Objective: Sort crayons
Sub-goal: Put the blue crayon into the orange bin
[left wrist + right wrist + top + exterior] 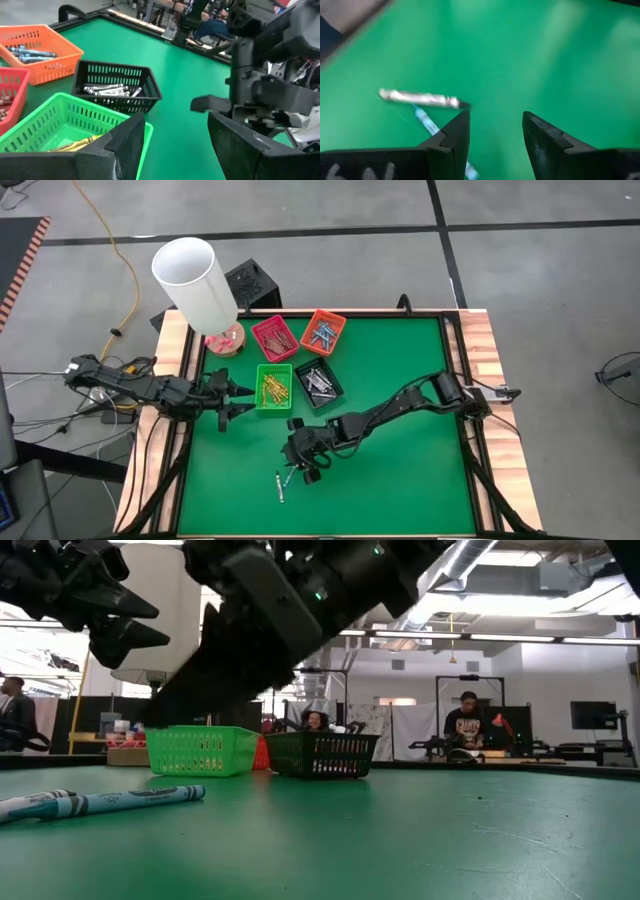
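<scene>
Two loose crayons lie on the green mat near the front: a grey-white one (420,98) and a light blue one (426,121), which meet at an angle. My right gripper (495,137) hovers open just above and beside them (280,484), touching neither; one finger hides the blue crayon's near end. My left gripper (236,398) stands open, nearly level, at the left side of the green tray (273,387), which holds yellow-orange crayons (75,145). Blue crayons (30,52) fill the orange tray (322,332), and grey-white ones (107,91) the black tray (318,383).
A red tray (275,338) with red-brown crayons sits at the back beside the orange one. A tall white cylinder (195,278) stands at the far left corner. Wooden rails (478,350) border the mat. Bare green mat (400,480) lies at the front right. People sit beyond the table (466,725).
</scene>
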Motion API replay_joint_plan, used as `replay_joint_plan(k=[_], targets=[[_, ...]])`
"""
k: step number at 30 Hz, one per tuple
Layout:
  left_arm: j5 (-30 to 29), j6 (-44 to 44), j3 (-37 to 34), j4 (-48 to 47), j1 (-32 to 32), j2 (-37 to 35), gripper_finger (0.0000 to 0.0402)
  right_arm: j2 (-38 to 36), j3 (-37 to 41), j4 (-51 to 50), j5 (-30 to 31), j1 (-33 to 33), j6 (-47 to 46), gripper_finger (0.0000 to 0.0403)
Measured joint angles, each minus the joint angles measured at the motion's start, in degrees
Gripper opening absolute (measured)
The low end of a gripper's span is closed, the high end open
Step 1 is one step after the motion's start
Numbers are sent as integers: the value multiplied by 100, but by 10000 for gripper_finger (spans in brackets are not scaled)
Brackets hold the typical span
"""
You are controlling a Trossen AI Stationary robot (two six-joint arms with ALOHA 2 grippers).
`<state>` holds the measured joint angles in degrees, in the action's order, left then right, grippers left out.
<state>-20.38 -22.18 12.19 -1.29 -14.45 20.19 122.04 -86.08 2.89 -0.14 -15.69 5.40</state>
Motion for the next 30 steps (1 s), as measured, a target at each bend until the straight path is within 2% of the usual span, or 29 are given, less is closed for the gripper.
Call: replay_joint_plan(k=[8,19,30], targets=[[-146,-30,0,-88,-67,-7,207,19,-26,79,-618,10,-181,175],[-158,-256,0,-196,-67,-7,207,65,-28,-403,-767,-26,651,175],[-291,-270,-2,-250,-67,2,207,292,-33,-339,-1205,83,852,163]])
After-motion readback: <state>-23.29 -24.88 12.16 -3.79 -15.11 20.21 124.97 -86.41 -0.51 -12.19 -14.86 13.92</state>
